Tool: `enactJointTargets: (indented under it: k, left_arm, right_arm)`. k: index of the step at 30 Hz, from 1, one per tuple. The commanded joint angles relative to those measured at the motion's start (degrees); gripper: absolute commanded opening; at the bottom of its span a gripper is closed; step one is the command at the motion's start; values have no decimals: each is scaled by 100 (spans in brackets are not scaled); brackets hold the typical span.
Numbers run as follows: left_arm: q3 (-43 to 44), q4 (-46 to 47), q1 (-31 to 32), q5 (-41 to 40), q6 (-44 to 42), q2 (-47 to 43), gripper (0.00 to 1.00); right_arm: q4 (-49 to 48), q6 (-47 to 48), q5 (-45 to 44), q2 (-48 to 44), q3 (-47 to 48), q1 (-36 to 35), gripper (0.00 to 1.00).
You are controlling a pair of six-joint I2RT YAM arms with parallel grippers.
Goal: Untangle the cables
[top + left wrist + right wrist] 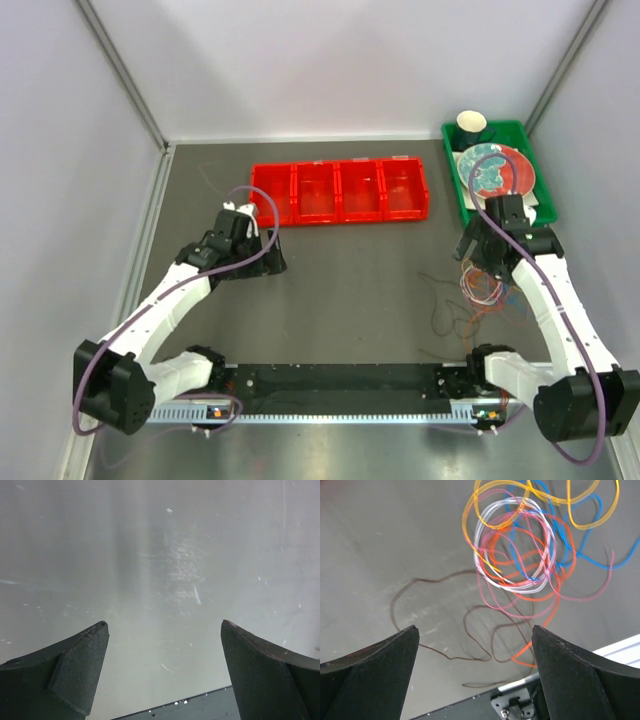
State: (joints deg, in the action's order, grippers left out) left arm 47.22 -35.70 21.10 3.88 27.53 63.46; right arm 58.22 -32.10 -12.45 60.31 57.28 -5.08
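On the right side of the surface (350, 300), just ahead of the right arm's base, the cables (481, 286) lie in one loose knot. Nothing is lifted.

Step in hand, as I judge it: approach for a first pick. No strand is separated.
- Right pincer (474, 630): jaws wide, nothing between them, hovering over the pile's left edge.
- Left pincer (165, 627): jaws wide, empty, well apart from the pile, near the red bins (340, 190). Its own view shows only a pale, glary plane.

Right wrist view of the pile:
- white loop (490, 517) in the middle
- red-orange loops (559, 582) threaded through it
- orange-yellow loop (469, 512) and blue strand (585, 555) overlapping at the top
- dark brown strand (420, 583) trailing out alone toward the pincer, flat on the surface

Next move, my guess: drop on the brown strand, since it is the freest, and close on that one wire only. It is thin and lies flat, so the tips need to reach the surface. The left arm would probably have to come across to pin the rest.

Hard to tell:
- which strand passes over which at the centre, as the wires are motion-blurred
- the orange-yellow and blue loops run off the top of the wrist frame
- in the top view the pile is tiny and partly under the right arm
- a green tray (452, 175) with a plate (520, 165) and cup (472, 124) sits behind it; the plate's contents are unclear
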Motion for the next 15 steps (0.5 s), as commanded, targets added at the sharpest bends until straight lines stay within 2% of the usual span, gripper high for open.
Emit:
enactJointTargets:
  k: [1,4,6,11,15]
  left_arm:
    - [-64,274,315,113,-63,-53,96]
    - [-46,257,464,34,-55,-9,96]
    - [-46,231,526,-54,-37,17,96]
    - [-38,204,728,-203,-11,17,96]
    - [-46,187,825,-247,16,61,95]
  right_arm:
    - [243,-376,-372,-143,-269,51,91]
    - [277,-534,-503,67,-243,95,86]
    - [200,-570,-260,217,-287,349,77]
    - [-222,-500,-144,569,-445,867,69]
    - [-425,-350,-109,1025,-366,1000,65]
